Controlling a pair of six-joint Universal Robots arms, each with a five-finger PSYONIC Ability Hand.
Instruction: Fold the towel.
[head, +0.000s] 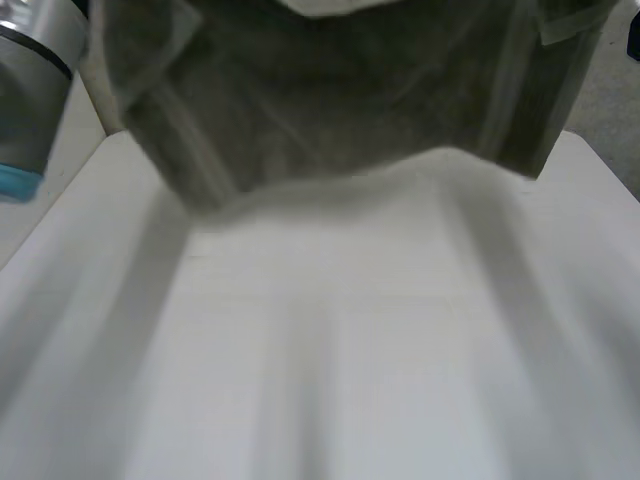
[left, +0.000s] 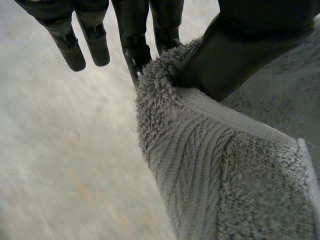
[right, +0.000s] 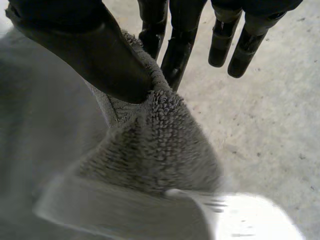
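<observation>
I'm holding the grey terry towel (head: 340, 100) up over the white table (head: 350, 350), with my left hand (left: 240, 50) and right hand (right: 90, 50) each pinching its upper edge between thumb and fingers, so it's hanging spread for folding.

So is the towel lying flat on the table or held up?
Held up: the towel hangs spread over the table, the left hand and right hand each pinching its edge.

White table (head: 350, 360) — smooth top, far corners visible, grey speckled floor (right: 270, 130) beyond and below
</observation>
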